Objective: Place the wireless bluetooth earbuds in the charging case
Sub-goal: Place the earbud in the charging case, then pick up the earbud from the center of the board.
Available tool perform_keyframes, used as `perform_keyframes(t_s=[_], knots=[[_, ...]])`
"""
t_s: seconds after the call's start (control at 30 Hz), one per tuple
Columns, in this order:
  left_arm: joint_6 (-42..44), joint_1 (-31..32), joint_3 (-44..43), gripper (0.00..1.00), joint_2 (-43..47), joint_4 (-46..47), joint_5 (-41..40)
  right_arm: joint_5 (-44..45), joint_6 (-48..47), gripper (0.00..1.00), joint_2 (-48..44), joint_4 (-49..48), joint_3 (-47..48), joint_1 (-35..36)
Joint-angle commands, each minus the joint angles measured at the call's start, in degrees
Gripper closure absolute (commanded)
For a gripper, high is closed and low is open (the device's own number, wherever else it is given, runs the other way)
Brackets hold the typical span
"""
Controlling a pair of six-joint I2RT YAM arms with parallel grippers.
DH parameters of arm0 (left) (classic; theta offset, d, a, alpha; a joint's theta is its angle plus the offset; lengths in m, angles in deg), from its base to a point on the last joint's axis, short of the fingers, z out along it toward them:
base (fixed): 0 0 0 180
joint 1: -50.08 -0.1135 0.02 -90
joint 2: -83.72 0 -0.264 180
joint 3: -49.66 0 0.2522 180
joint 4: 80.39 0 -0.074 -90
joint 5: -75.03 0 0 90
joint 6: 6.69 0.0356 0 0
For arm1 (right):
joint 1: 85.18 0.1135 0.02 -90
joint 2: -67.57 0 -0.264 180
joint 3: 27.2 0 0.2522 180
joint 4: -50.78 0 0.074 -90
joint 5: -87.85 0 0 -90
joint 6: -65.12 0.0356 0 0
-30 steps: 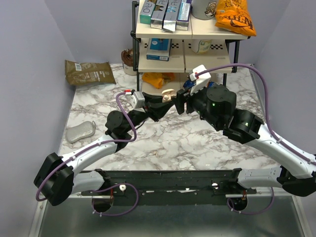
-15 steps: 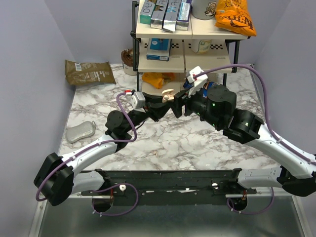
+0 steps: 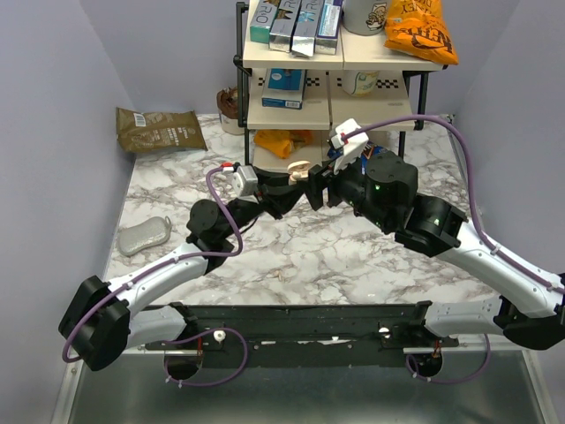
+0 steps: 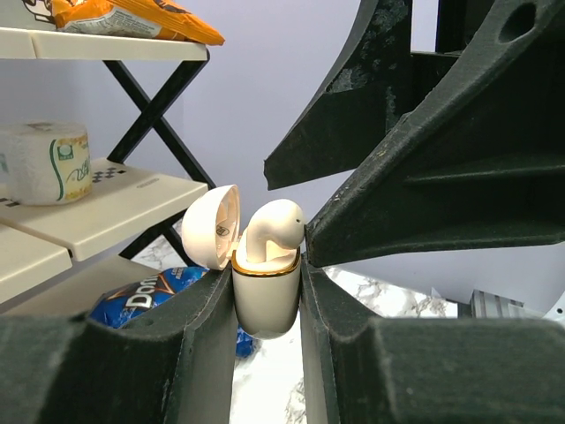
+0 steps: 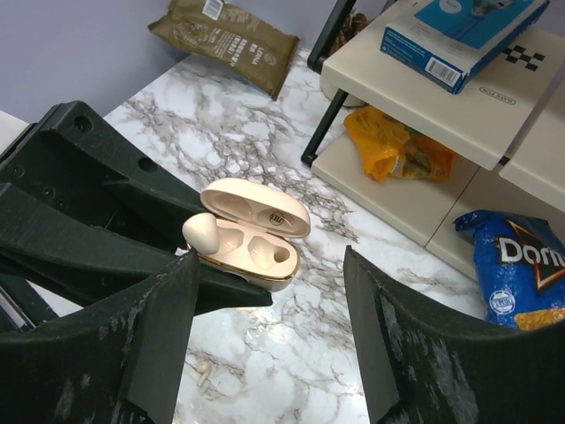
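My left gripper [image 4: 267, 287] is shut on the pale beige charging case [image 4: 265, 305] and holds it upright above the table with its lid [image 4: 210, 225] open. One cream earbud [image 4: 269, 225] sits in the case's left socket and sticks up; it also shows in the right wrist view [image 5: 201, 233]. The other socket [image 5: 274, 254] is empty. My right gripper [image 5: 269, 327] is open and empty, its fingers [image 4: 424, 177] close over the case [image 3: 300, 168]. A second cream earbud [image 5: 202, 371] lies on the marble below. No black buds are in view.
A shelf rack [image 3: 340, 93] stands right behind the grippers with boxes, an orange bag [image 5: 393, 150] and a blue Doritos bag [image 5: 521, 265]. A brown bag [image 3: 161, 130] lies back left, a grey pouch [image 3: 145, 235] at the left edge.
My right gripper has moved a little left, closer over the case. The left gripper has kept the case almost still.
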Motion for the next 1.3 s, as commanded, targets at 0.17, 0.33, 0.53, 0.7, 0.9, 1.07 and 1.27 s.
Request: perform_keyframes(t_s=[0.17, 0.33, 0.53, 0.7, 0.9, 1.07, 1.27], knots=[[0.33, 0.05, 0.78, 1.00, 1.94, 2.82, 0.67, 3.96, -0.99, 0.25, -0.20, -0.95, 0.19, -0.77], [-0.02, 0.05, 1.39, 1.00, 2.91, 3.26, 0.76, 4.58, -1.07, 0.25, -0.37, -0.95, 0.28, -1.65], [0.42, 0.05, 2.36, 1.00, 4.93, -0.15, -2.48, 3.26, -0.55, 0.25, -4.05, -2.35, -3.65, -1.74], [5.24, -0.04, 4.64, 1.00, 10.72, -8.16, -9.43, 0.64, 2.34, 0.25, -7.05, -4.29, -14.82, -1.83], [8.33, -0.04, 10.26, 1.00, 25.22, -19.49, -16.28, -12.28, 10.33, 0.32, -4.34, -9.82, -31.61, -1.74], [9.38, -0.04, 14.40, 1.00, 36.99, -27.14, -19.80, -20.20, 12.64, 0.37, 3.83, -15.01, -34.71, -0.78], [8.95, -0.04, 14.75, 1.00, 43.07, -32.60, -21.99, -22.05, 15.96, 0.34, 16.84, -13.35, -28.30, 0.98]])
